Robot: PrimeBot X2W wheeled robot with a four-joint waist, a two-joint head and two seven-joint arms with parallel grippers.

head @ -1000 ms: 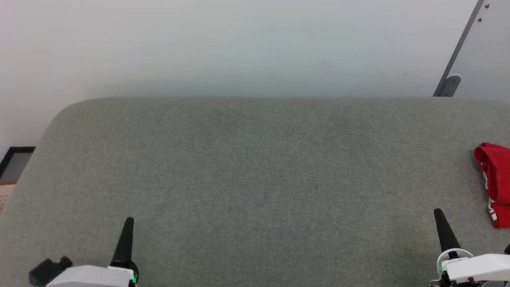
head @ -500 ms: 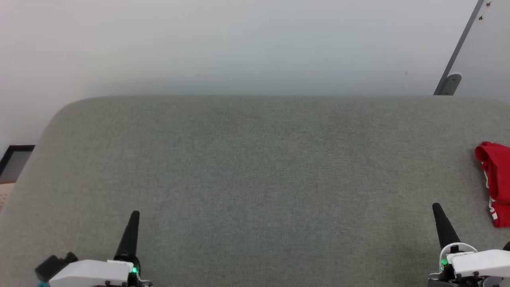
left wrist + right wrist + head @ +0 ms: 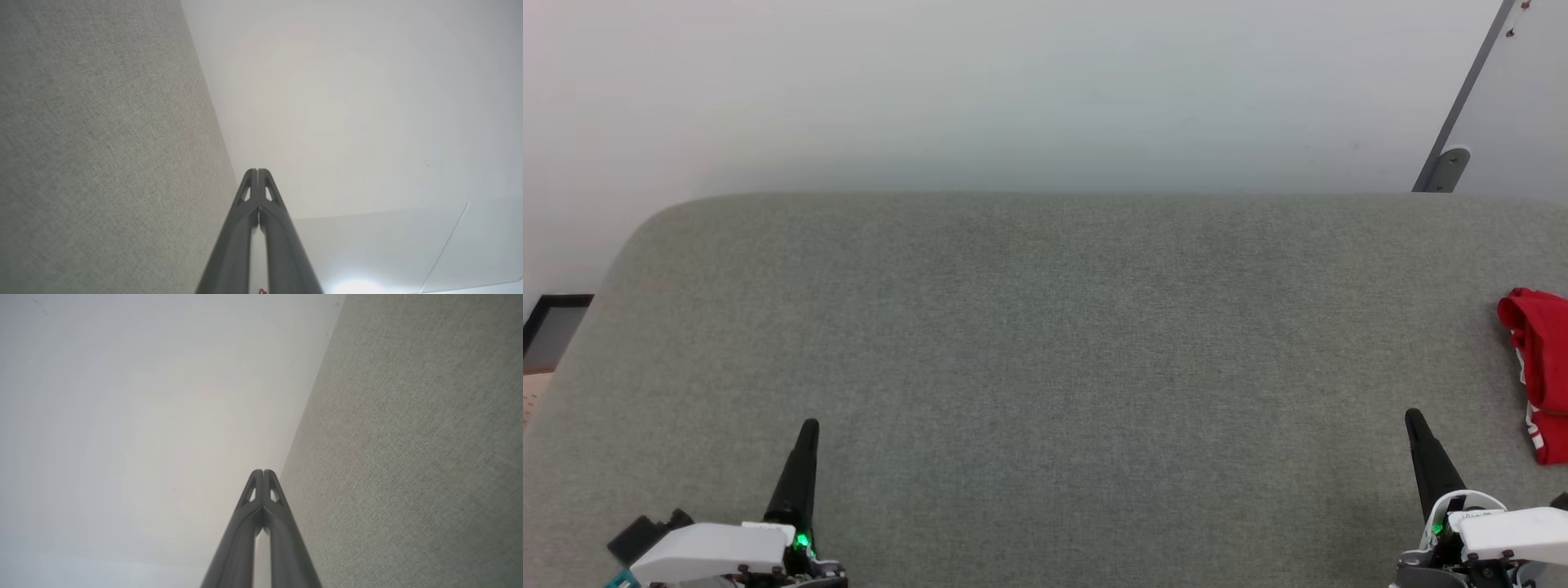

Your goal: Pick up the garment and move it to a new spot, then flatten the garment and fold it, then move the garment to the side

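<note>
pointing away from the robot over the near edge of the grey fabric bench [image 3: 1045, 327], the left hand [image 3: 809, 426] and right hand [image 3: 1413, 416] sat well apart, both closed and empty. the wrist views showed each pair of fingers pressed together at the tips. the head view showed the garment [image 3: 1543, 367] folded at the bench's right edge, near the right hand. a pale wall [image 3: 1013, 98] stood behind.

Grey fabric surface [image 3: 1045, 343]; folded red garment [image 3: 1543, 367] lying at right edge.

Red garment [image 3: 1545, 359], white-striped trim, folded at grey surface's [image 3: 1045, 327] right side.
</note>
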